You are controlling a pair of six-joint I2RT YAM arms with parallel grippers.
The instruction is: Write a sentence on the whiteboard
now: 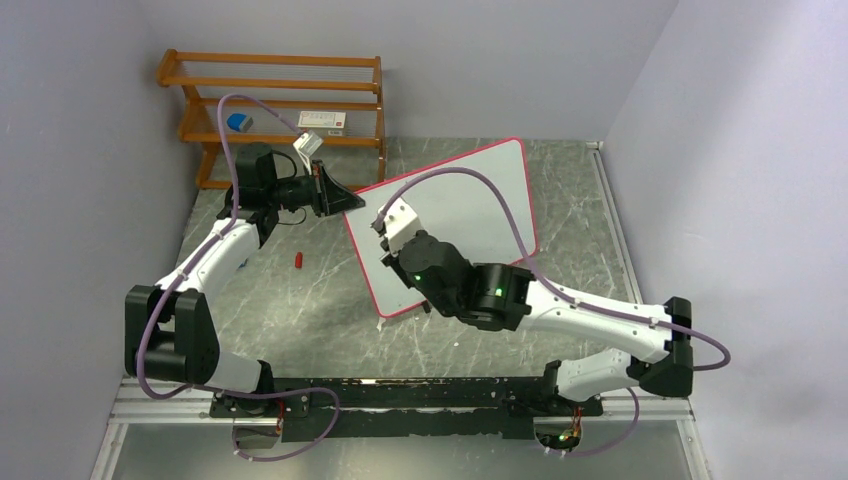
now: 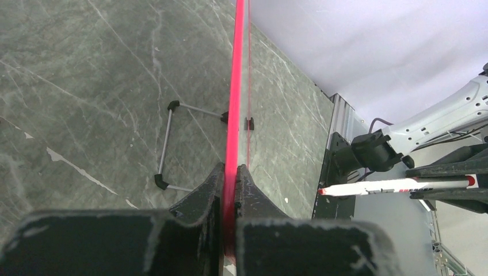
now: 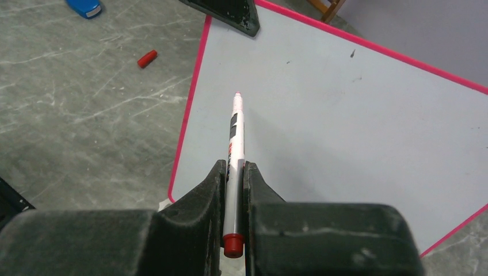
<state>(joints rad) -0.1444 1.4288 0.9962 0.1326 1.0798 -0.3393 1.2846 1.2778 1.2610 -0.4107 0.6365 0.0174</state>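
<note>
While clamped shut on the thin pink-red frame of the large white rectangular whiteboard (image 1: 470, 200), gripped that board at the corner nearest the rack with the left end effector (image 2: 230, 169), one finger pressed against each side of the frame. Found the board standing tilted near the middle of the grey marbled tabletop (image 1: 300, 320), white face turned toward the arms, propped from behind on a thin wire stand (image 2: 166, 144) with small black feet. Showed a few small dark specks on that face. Pinched a white marker pen (image 3: 236, 132) between the fingers of the right end effector (image 3: 233, 167), jaws drawn tight on the barrel, red butt end at the rear, red nib aimed at the left part of the board. Held the nib off the face, as seen from the left wrist. Saw a small red cap (image 1: 300, 261) lying on the tabletop left of the board, apart from it. Saw an orange-brown wooden slatted rack (image 1: 270, 100) at the back left, with a white box (image 1: 322, 122) on one shelf and a small blue object (image 1: 238, 122) by it.
</note>
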